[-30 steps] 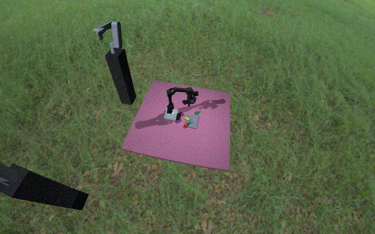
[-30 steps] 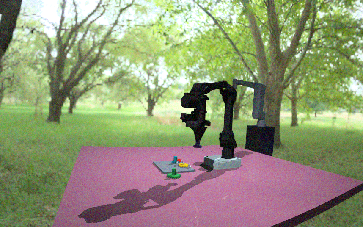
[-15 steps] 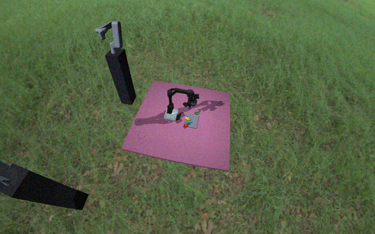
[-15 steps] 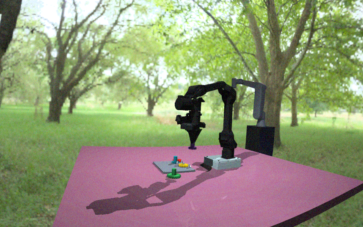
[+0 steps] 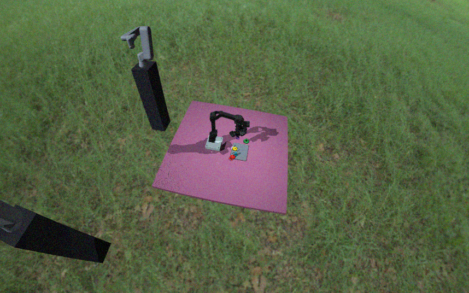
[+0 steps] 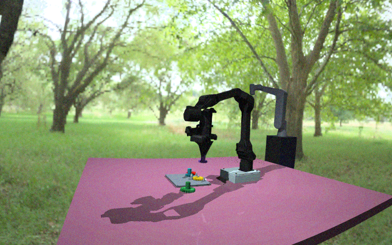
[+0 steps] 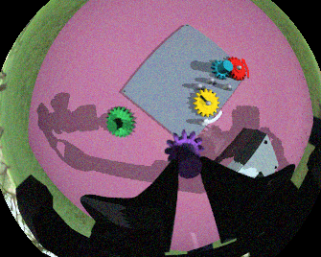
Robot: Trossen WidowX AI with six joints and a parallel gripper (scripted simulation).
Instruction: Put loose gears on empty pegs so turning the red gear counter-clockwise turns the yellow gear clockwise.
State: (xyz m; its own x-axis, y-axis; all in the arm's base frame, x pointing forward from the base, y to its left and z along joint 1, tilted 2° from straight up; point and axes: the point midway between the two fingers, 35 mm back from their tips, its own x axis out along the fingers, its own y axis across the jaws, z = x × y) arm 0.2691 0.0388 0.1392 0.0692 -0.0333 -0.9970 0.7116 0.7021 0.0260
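Note:
My gripper [image 5: 237,135] [image 6: 203,156] [image 7: 188,162] is shut on the purple gear [image 6: 202,161] [image 7: 185,142] by its knob, holding it in the air beside the board's near corner in the wrist view. The grey board [image 5: 243,152] [image 6: 175,179] [image 7: 164,72] carries the red gear [image 5: 232,157] [image 6: 193,173] [image 7: 240,71] and yellow gear [image 5: 234,148] [image 6: 198,178] [image 7: 203,104]. A teal gear [image 6: 189,172] [image 7: 221,69] is on the board beside the red one; exact seating is unclear. Three empty pegs [image 7: 212,81] show between teal and yellow. The green gear [image 5: 246,141] [image 6: 188,189] [image 7: 121,122] stands on the table.
The arm's base [image 5: 213,144] [image 6: 243,176] [image 7: 265,155] stands near the yellow gear's side of the board. A white arrow [image 7: 216,118] curves beside the yellow gear, a red arrow [image 7: 247,68] beside the red gear. The pink table [image 5: 258,181] [image 6: 252,213] lies under everything.

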